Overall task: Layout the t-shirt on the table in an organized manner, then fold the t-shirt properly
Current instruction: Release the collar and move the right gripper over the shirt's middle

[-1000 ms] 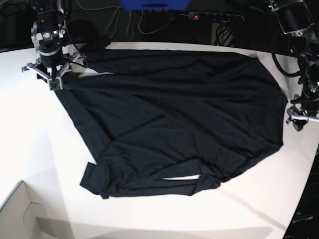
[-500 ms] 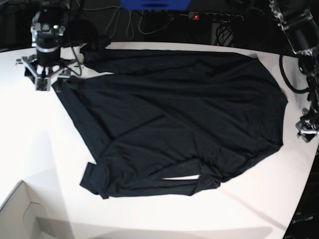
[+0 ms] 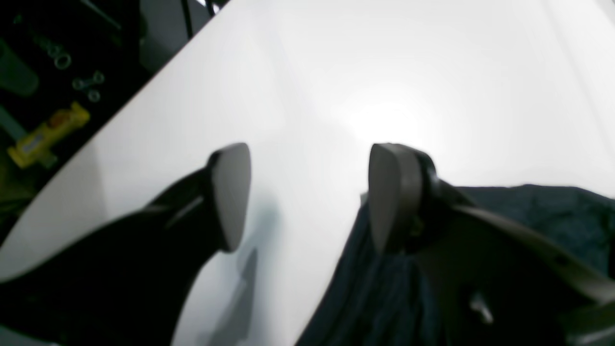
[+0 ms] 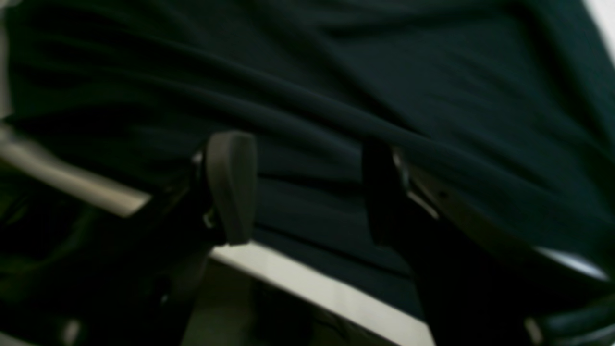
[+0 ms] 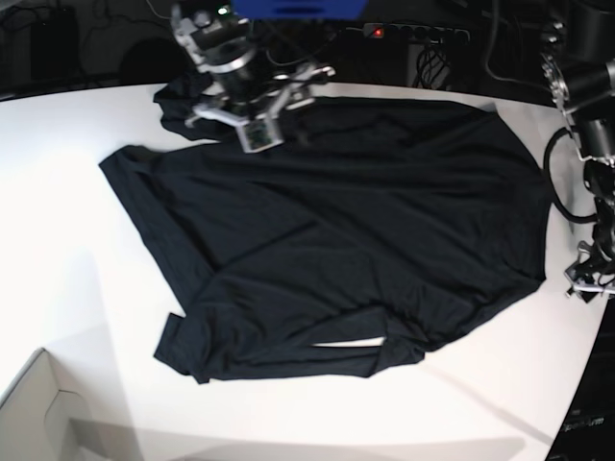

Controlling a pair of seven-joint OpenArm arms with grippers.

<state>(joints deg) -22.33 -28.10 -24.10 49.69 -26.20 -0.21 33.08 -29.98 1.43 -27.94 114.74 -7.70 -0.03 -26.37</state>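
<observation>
T-shirt (image 5: 336, 240) unmoved, right gripper (image 5: 252, 104) now over its far part

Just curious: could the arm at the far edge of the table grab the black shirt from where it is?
Probably yes. Its tool hangs open right over the shirt near the far edge, with nothing between them.

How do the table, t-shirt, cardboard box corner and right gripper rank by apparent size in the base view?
1. table
2. t-shirt
3. and 4. right gripper and cardboard box corner: too similar to rank.
</observation>
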